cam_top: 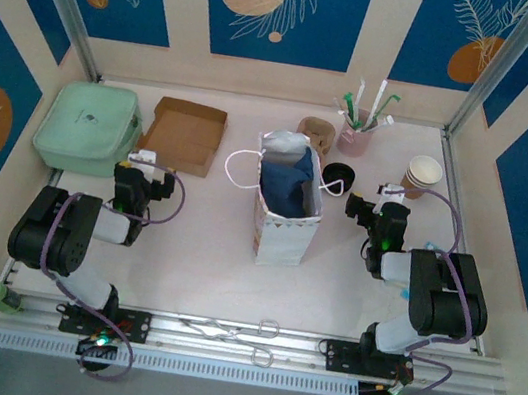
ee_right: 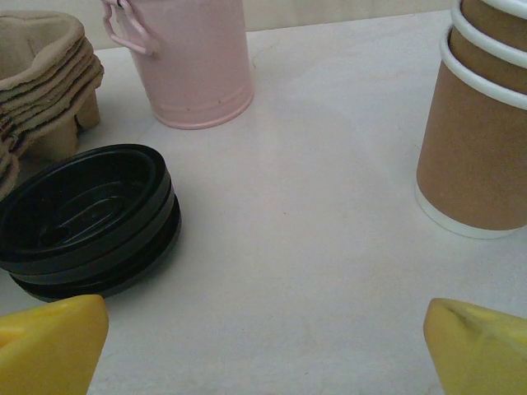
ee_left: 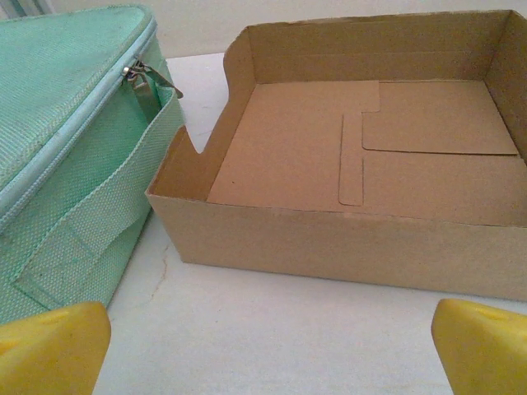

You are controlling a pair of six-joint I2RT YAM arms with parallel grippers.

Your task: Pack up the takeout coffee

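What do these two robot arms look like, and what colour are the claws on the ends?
The left arm and right arm are chunky, rounded black segments joined by pale grey links, each trailing a looping purple cable. The left claw and right claw end in blunt yellow fingertips.

One green zip bag [cam_top: 88, 128] is sitting at ten o'clock. One open cardboard box [cam_top: 185, 134] is lying at eleven. One white paper bag [cam_top: 284, 226] is standing in the middle. Three brown paper cups [ee_right: 478, 148] are sitting in one stack at two o'clock. About three black lids [ee_right: 99, 247] are lying in one pile at one o'clock. One pink cup [ee_right: 198, 66] is standing behind them, holding several straws [cam_top: 366, 103], too small to count. Several cup carriers [ee_right: 41, 74] are sitting stacked at twelve.
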